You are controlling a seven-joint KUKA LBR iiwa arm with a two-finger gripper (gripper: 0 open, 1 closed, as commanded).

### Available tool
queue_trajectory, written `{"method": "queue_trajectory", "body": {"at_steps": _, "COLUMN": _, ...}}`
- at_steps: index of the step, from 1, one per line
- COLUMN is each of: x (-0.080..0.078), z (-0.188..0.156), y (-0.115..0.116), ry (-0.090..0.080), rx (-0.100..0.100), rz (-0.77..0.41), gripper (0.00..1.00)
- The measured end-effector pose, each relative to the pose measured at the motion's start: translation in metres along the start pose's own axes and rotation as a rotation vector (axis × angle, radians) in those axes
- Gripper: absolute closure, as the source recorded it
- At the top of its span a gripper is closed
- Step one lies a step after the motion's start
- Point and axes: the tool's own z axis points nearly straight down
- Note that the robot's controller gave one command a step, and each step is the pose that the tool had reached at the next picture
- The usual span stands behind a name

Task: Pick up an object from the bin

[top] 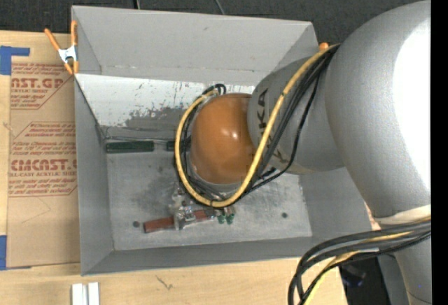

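Low over the bin's (91,227) front floor: gripper (184,213), opening impossible to tell (tucked under the orange cover (220,136)). Just beside it, leftward: reddish-brown strip (158,225), lying flat, long axis left-right. Well apart, back-left: dark bar (129,146).

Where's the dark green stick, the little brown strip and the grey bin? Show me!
dark green stick (129,146): camera view, the middle of its length.
brown strip (158,226): camera view, the middle of its flat top.
grey bin (196,38): camera view, its bare back wall.
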Motion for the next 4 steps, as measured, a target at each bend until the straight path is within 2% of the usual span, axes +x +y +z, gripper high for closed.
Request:
{"method": "queue_trajectory", "body": {"at_steps": 1, "x": 0.0, "z": 0.0, "y": 0.0, "ry": 0.0, "rx": 0.0, "rz": 0.0, "gripper": 1.0}}
{"method": "queue_trajectory", "body": {"at_steps": 2, "x": 0.003, "z": -0.04, "y": 0.007, "ry": 0.003, "rx": 0.001, "rz": -0.012, "gripper": 1.0}}
{"method": "queue_trajectory", "body": {"at_steps": 3, "x": 0.001, "z": -0.078, "y": 0.009, "ry": -0.002, "rx": 0.001, "rz": -0.012, "gripper": 1.0}}
{"method": "queue_trajectory", "body": {"at_steps": 4, "x": -0.006, "z": -0.148, "y": 0.002, "ry": -0.002, "rx": 0.0, "rz": -0.041, "gripper": 1.0}}
